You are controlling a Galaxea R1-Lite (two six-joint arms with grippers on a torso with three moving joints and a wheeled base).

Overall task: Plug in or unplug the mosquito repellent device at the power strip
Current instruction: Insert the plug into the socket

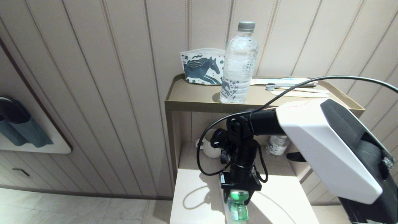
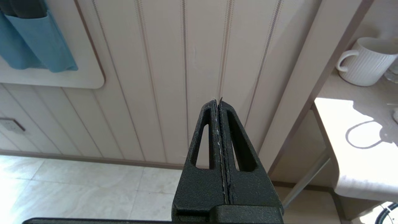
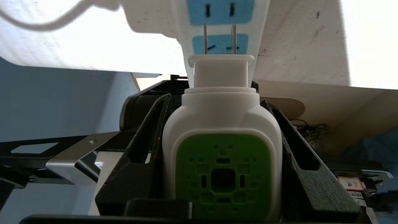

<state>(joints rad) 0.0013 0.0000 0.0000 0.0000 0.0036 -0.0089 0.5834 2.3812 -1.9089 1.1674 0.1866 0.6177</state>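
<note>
On the bench: right claw [image 3: 222, 161] clamps mosquito repellent device [image 3: 222, 149], sides squeezed to steer the prongs
Prongs: bared just off power strip [image 3: 220, 28] socket
Left claw [image 2: 220, 130]: closed, parked

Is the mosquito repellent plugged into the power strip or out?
Out: the mosquito repellent device, held by the right gripper, shows both prongs bare in front of the power strip.
</note>
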